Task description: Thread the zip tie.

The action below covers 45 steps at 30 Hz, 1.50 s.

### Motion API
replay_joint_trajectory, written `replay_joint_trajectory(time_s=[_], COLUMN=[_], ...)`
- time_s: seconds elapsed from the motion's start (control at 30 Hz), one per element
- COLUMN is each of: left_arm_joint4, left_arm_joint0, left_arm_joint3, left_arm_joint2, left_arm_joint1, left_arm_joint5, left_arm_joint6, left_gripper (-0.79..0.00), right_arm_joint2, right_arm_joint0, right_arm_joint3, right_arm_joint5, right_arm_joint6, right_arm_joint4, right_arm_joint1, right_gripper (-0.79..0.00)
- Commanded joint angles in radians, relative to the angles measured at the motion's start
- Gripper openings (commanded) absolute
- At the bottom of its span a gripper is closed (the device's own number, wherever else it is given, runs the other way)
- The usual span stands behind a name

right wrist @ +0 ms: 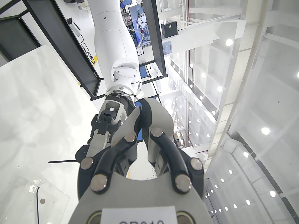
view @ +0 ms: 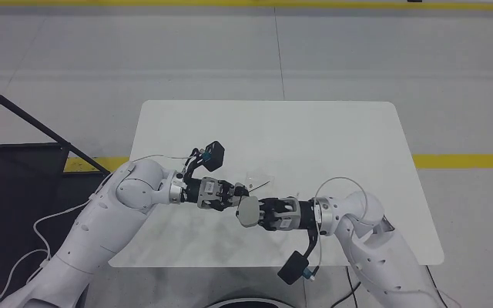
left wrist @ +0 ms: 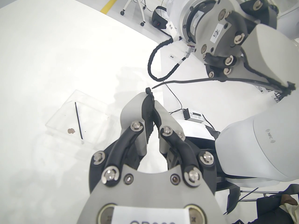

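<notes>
My left gripper is shut on the zip tie's small black head, which pokes out past its fingertips. My right gripper faces it, shut on the black zip tie strap. The strap runs level toward the head, and its free tip ends just beside it. In the top view both grippers, left and right, meet tip to tip above the white table's front middle. In the right wrist view the right gripper is shut, and a length of strap sticks out past it.
A clear plastic tray lies on the table below the grippers. In it are another black zip tie and a small brown speck. The tray also appears in the right wrist view. A black frame stands off the table's left side.
</notes>
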Motion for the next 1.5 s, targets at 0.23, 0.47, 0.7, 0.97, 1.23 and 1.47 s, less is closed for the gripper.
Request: replay_joint_trajectory(time_s=[0.23,0.47,0.7,0.97,1.23,1.47], left_arm_joint4=[0.000,0.000,0.000,0.000,0.000,0.067], left_arm_joint0=[0.000,0.000,0.000,0.000,0.000,0.020], left_arm_joint3=[0.000,0.000,0.000,0.000,0.000,-0.033], left_arm_joint2=[0.000,0.000,0.000,0.000,0.000,-0.009], left_arm_joint1=[0.000,0.000,0.000,0.000,0.000,0.001], left_arm_joint5=[0.000,0.000,0.000,0.000,0.000,0.035], left_arm_joint6=[0.000,0.000,0.000,0.000,0.000,0.049], left_gripper=[-0.785,-0.785,-0.785,-0.785,-0.785,-0.785], right_arm_joint2=[-0.021,-0.030,-0.034,-0.042,-0.051,-0.054], right_arm_joint0=[0.012,0.020,0.021,0.022,0.023,0.024], right_arm_joint3=[0.011,0.014,0.010,0.009,0.007,0.004], right_arm_joint5=[0.004,0.008,0.006,-0.025,-0.066,-0.085], right_arm_joint6=[0.003,0.014,0.022,0.017,0.022,0.020], right_arm_joint4=[0.009,0.016,0.018,0.002,-0.011,-0.016], right_arm_joint1=[0.008,0.014,0.022,0.034,0.045,0.056], right_gripper=[-0.785,-0.785,-0.785,-0.785,-0.785,-0.785])
